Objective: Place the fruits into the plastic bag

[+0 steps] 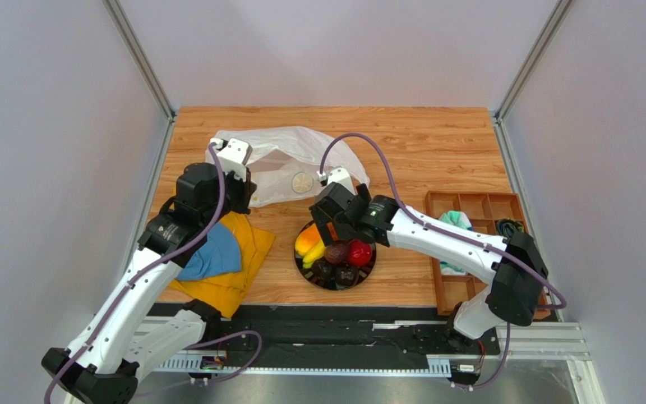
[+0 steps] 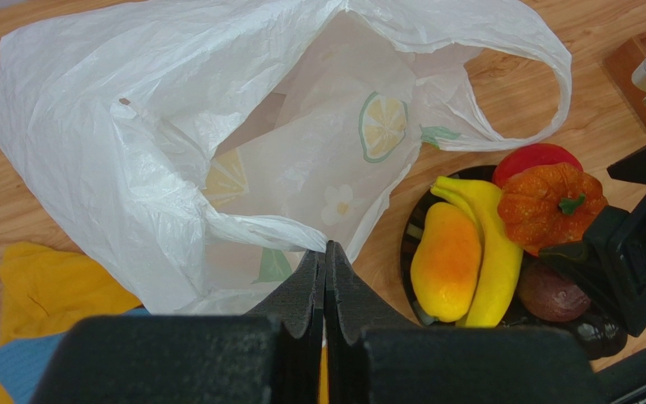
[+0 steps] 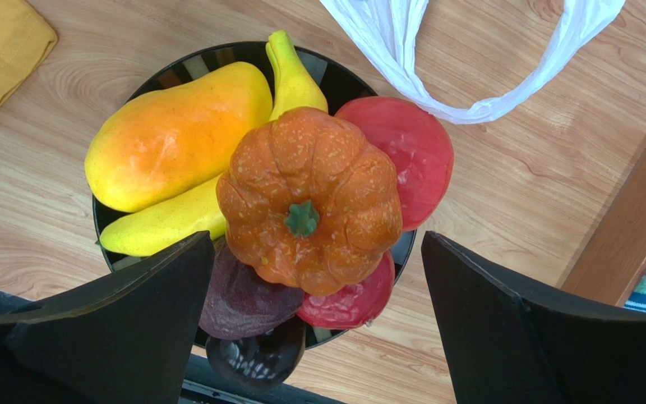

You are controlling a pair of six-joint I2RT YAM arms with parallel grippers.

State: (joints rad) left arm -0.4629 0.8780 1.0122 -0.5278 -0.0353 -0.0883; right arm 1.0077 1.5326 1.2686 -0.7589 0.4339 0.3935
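Nothing is bagged yet. The mango [image 3: 175,135], banana [image 3: 162,223], ribbed orange fruit [image 3: 309,210], red fruits [image 3: 411,147] and dark fruits [image 3: 246,299] all sit heaped on the plate [image 3: 175,71]. The bag [image 2: 133,126] lies on the table [image 1: 436,151] just beyond the plate, its mouth gaping and apparently empty. The left hand [image 2: 326,261], fingers pressed together, seems to pinch the bag's rim. The right hand [image 3: 316,240] hangs wide open over the orange fruit, holding nothing. A yellow cloth [image 1: 234,261] and a blue cloth [image 1: 213,252] lie left of the plate and a wooden tray [image 1: 478,210] lies right; none blocks the path.
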